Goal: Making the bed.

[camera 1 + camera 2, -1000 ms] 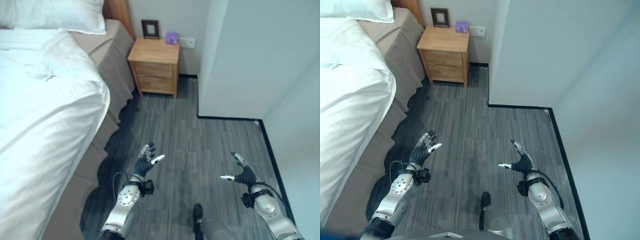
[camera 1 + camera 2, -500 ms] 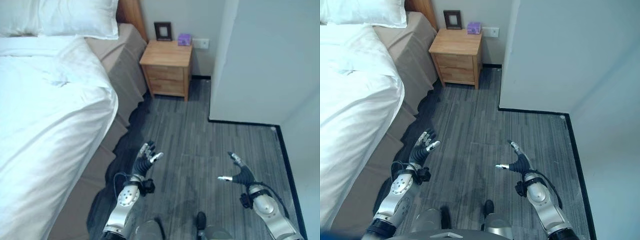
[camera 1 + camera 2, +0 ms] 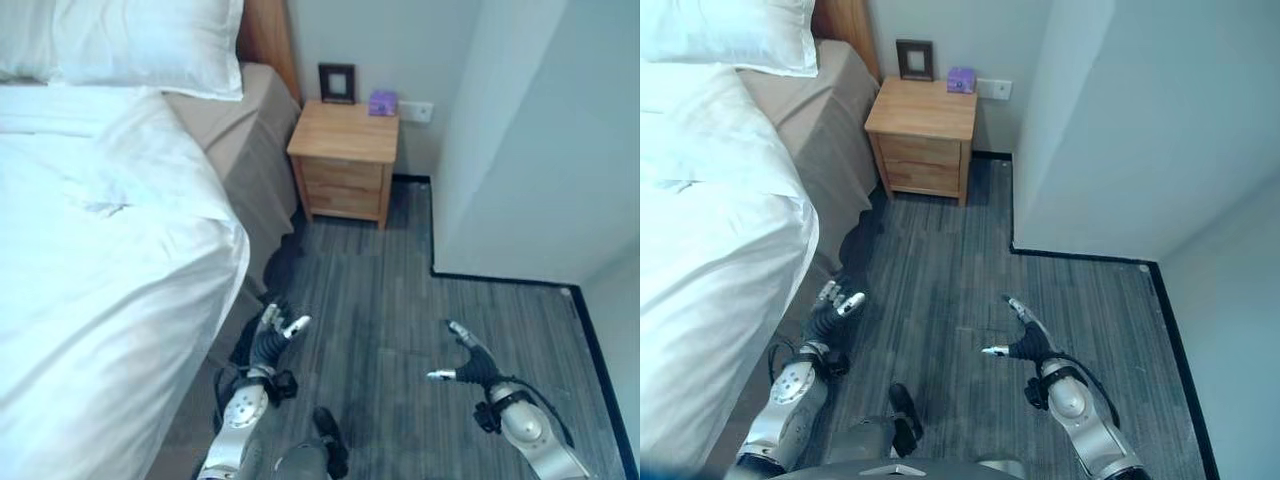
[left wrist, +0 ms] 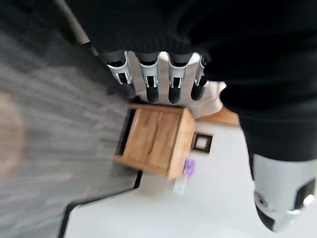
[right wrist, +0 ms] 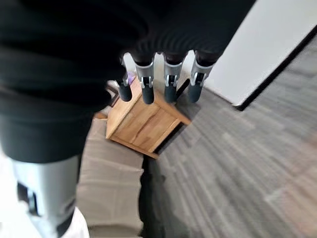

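White duvet (image 3: 110, 290) lies rumpled on bed, pillow (image 3: 150, 40) at headboard, untouched. View shifted vs 0.5 s ago: bed edge now nearer. Left hand (image 3: 272, 338) beside bed skirt, right hand (image 3: 468, 365) over floor; fingers apart, nothing held. Approach judged underway.

Bed (image 3: 100, 280) at left with pillow (image 3: 130, 45) at its head; nightstand (image 3: 345, 160) right of the head against the wall, frame (image 3: 337, 83) and small box (image 3: 382, 102) on top.
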